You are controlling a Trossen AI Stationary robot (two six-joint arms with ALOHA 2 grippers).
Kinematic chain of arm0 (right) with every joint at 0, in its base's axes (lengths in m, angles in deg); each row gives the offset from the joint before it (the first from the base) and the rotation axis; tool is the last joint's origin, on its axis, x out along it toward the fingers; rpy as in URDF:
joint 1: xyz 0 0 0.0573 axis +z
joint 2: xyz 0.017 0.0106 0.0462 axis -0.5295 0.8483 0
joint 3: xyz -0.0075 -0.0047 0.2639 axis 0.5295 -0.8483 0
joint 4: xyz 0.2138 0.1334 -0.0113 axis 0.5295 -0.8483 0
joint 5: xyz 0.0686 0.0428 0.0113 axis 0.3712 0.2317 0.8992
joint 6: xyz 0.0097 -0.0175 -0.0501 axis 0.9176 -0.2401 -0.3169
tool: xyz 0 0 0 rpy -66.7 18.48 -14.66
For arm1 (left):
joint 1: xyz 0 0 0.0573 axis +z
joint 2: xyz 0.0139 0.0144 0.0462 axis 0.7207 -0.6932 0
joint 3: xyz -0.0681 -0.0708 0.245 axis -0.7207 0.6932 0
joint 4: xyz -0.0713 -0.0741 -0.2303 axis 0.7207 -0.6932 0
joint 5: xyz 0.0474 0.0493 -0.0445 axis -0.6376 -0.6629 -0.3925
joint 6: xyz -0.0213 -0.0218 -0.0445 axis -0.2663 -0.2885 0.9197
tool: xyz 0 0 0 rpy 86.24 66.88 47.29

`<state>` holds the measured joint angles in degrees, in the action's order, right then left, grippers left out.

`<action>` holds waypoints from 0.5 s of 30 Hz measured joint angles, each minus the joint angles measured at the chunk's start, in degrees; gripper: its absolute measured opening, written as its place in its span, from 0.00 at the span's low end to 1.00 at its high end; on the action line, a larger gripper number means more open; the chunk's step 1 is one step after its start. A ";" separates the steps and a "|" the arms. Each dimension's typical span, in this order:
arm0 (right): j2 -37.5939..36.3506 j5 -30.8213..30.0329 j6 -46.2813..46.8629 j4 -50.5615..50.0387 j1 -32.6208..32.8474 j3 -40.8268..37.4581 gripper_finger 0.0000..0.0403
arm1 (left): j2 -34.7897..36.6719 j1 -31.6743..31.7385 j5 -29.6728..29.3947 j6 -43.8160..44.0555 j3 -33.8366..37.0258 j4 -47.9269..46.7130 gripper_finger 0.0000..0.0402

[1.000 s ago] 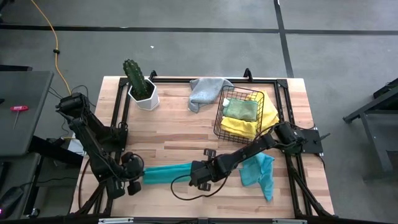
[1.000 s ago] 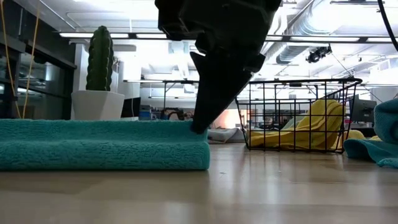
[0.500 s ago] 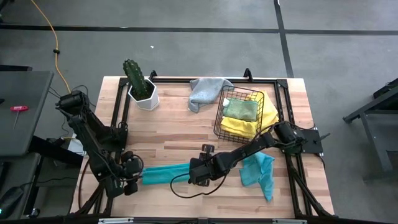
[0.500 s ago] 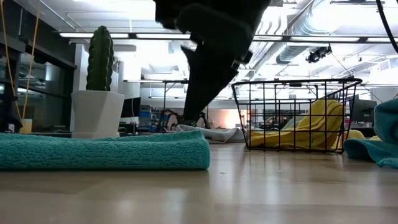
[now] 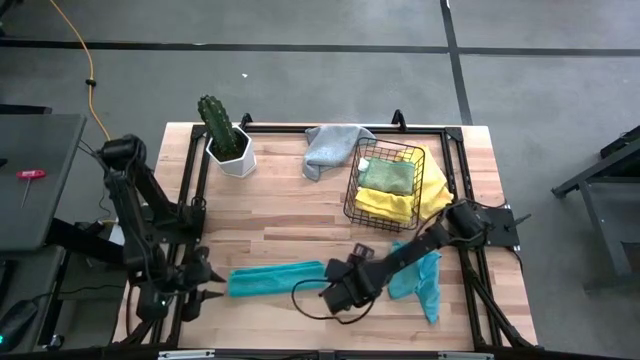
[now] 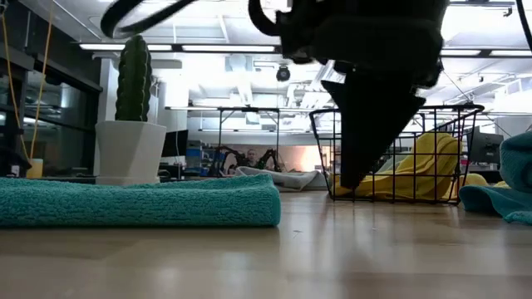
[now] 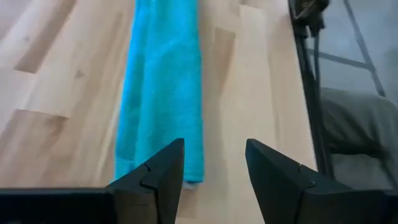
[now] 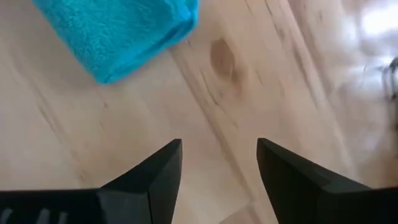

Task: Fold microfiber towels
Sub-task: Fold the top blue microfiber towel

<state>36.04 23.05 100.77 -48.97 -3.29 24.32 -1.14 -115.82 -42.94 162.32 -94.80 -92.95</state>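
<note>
Both pincers [image 5: 203, 281] [image 5: 338, 291] off teal towel [image 5: 275, 278]

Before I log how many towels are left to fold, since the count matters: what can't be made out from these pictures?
- Black wire basket, high view: the light green towel covers much of the yellow towel; whether one or two yellow towels lie there cannot be told.
- Second teal towel, high view: the right arm crosses it.
- Folded teal towel, low view: its left end is cut off.
- Grey towel, high view: its folds are too small to read.
</note>
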 joint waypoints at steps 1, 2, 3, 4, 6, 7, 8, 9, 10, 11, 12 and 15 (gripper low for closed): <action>-0.33 0.76 2.02 1.07 0.05 -0.86 0.50 | -0.56 -0.20 0.46 -0.96 0.00 1.42 0.41; -0.70 1.91 3.29 3.23 -0.06 -1.75 0.50 | -1.23 -0.20 1.75 -2.05 0.00 3.19 0.41; -0.92 3.06 4.38 6.00 -0.33 -2.54 0.50 | -1.85 -0.02 3.49 -3.24 -0.02 4.62 0.41; -1.31 4.43 4.99 9.18 -0.66 -3.25 0.50 | -2.44 0.32 5.60 -4.44 -0.02 5.96 0.41; -2.37 6.90 5.18 16.06 -1.52 -4.79 0.50 | -3.87 1.40 10.90 -6.56 -0.02 9.40 0.41; -2.92 7.79 5.16 19.77 -2.07 -5.65 0.50 | -4.52 1.93 13.46 -7.29 -0.02 10.24 0.41; -3.27 8.33 5.31 22.34 -2.63 -6.46 0.50 | -5.16 2.33 15.28 -7.56 -0.02 10.67 0.41; -3.59 8.46 5.69 23.84 -3.13 -7.20 0.50 | -5.76 2.57 16.24 -7.48 -0.02 10.94 0.41; -3.64 8.41 6.25 24.48 -3.72 -7.81 0.50 | -6.25 2.73 16.96 -7.17 -0.02 10.87 0.41; -3.64 8.50 7.19 25.20 -4.27 -8.39 0.50 | -6.75 2.73 17.54 -6.59 -0.02 10.35 0.41; -3.64 8.57 8.51 25.98 -4.75 -9.03 0.50 | -7.31 2.69 18.08 -5.82 -0.02 9.88 0.41; -3.64 9.78 11.97 29.40 -5.99 -11.04 0.50 | -9.09 2.68 20.12 -2.56 -0.02 7.82 0.41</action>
<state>32.39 32.84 112.74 -19.56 -9.28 13.28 -10.23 -113.14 -22.82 159.76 -94.83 -85.13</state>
